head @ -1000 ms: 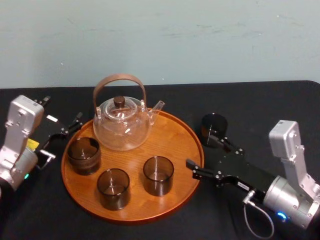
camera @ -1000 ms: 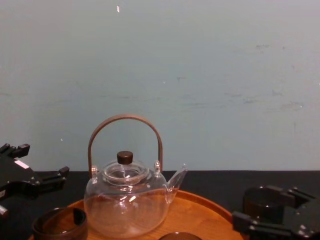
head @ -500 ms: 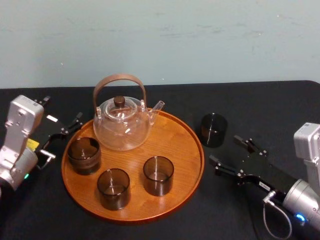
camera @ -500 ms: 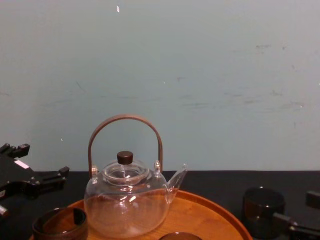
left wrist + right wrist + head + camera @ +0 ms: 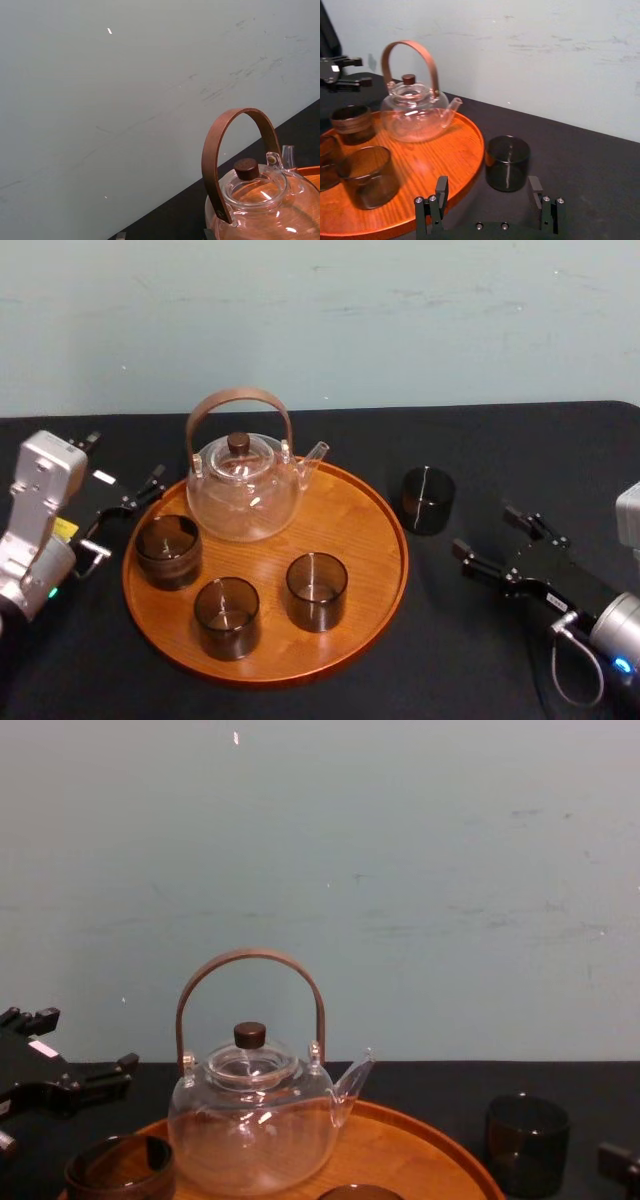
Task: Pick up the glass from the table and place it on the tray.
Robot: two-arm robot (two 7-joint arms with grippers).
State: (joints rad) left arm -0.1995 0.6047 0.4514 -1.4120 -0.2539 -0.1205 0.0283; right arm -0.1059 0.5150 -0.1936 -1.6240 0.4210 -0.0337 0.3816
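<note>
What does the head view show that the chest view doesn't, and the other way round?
Head view: the whole round wooden tray with three glasses on it, and the right gripper, open, at the table's right side, apart from the lone dark glass. Chest view: a side-on look, where that dark glass stands taller than the tray's rim. Both: the glass teapot on the tray, the dark glass on the table right of it, and the left gripper, open, at the left.
</note>
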